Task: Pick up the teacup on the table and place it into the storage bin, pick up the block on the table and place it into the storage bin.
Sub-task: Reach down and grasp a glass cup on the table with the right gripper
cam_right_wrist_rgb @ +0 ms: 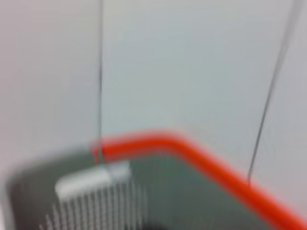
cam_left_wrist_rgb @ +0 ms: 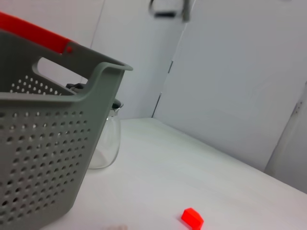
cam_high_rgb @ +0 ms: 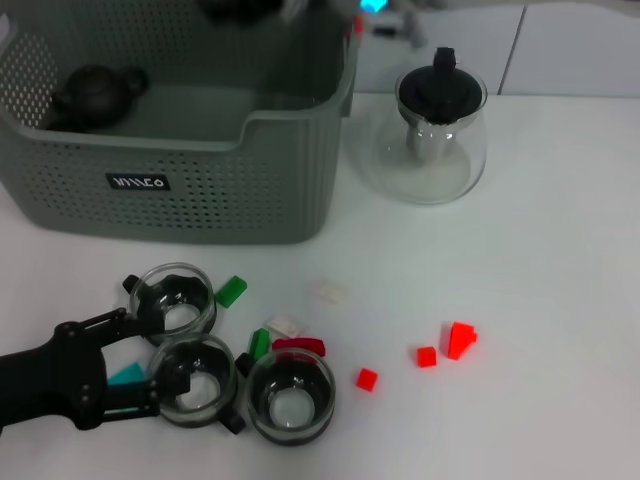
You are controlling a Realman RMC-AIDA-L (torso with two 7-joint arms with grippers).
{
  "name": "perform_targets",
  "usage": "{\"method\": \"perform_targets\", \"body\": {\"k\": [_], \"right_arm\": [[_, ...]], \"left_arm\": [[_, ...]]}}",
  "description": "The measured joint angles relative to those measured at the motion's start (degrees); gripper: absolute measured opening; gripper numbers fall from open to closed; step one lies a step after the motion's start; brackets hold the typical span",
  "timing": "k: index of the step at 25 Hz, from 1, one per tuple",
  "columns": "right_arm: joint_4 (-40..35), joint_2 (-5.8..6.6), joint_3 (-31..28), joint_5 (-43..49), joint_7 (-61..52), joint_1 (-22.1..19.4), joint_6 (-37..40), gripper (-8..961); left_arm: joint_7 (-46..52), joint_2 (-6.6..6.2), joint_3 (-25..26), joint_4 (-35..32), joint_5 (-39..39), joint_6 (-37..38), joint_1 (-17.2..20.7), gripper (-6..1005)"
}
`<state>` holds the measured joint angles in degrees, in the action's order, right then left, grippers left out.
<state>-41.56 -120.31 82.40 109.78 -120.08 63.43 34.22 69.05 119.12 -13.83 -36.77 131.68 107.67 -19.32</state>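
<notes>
Three glass teacups with black handles stand at the table's front left: a far one (cam_high_rgb: 180, 300), a middle one (cam_high_rgb: 198, 381) and a right one (cam_high_rgb: 291, 395). My left gripper (cam_high_rgb: 150, 355) reaches in from the left edge and is open. One finger lies beside the far cup, the other against the middle cup, and a teal block (cam_high_rgb: 128, 375) sits between them. The grey-green storage bin (cam_high_rgb: 230, 190) stands behind with a dark teapot (cam_high_rgb: 95, 95) inside. Blocks lie scattered: green (cam_high_rgb: 231, 291), dark red (cam_high_rgb: 300, 346), red (cam_high_rgb: 367, 379). My right gripper (cam_high_rgb: 240, 8) hovers over the bin's back edge.
A clear glass teapot (cam_high_rgb: 432, 135) with a black lid stands right of the bin, and also shows behind the bin wall (cam_left_wrist_rgb: 43, 172) in the left wrist view. More red blocks (cam_high_rgb: 458, 340) lie at centre right. A red block (cam_left_wrist_rgb: 192, 218) shows in the left wrist view.
</notes>
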Motion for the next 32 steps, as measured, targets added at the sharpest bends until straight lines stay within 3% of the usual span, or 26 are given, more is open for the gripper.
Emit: {"method": "perform_targets", "body": {"k": [3,6,11,14,19,21,32], "right_arm": [[-14.5,0.13,-1.6,-8.8,5.4,-9.3,5.9,520],[-24.1,0.32,-4.4,-16.7,12.8,-16.8,18.5,567],[-33.7,1.66,-8.8,-12.3,13.3,-23.5,44.0,567],[-36.9,1.83,-9.5,-2.3,8.8,-24.1,55.6,568],[-36.9,0.71,-7.5,9.1,3.3,-22.1,60.2,568],[-36.1,-0.12,-3.0,14.6,0.7,-20.0,60.5,568],[-31.3,-0.23,13.7,17.1,1.1,-15.5,55.8,566]], "left_arm": [[-0.1,-0.06,0.1,-0.2,-0.2,0.2,0.5,904],[-0.5,-0.14,0.1,-0.6,-0.2,0.8,1.0,904],[-1.4,-0.67,0.2,-2.4,-0.1,4.8,1.1,904],[-3.9,-1.22,2.4,-3.9,-0.5,9.0,0.9,904],[-5.3,-1.79,3.9,-4.4,-1.6,9.9,0.5,905],[-5.3,-1.81,3.9,-4.4,-1.6,9.6,0.5,905],[-5.3,-1.48,7.3,-3.9,-1.6,8.3,1.8,904]]}}
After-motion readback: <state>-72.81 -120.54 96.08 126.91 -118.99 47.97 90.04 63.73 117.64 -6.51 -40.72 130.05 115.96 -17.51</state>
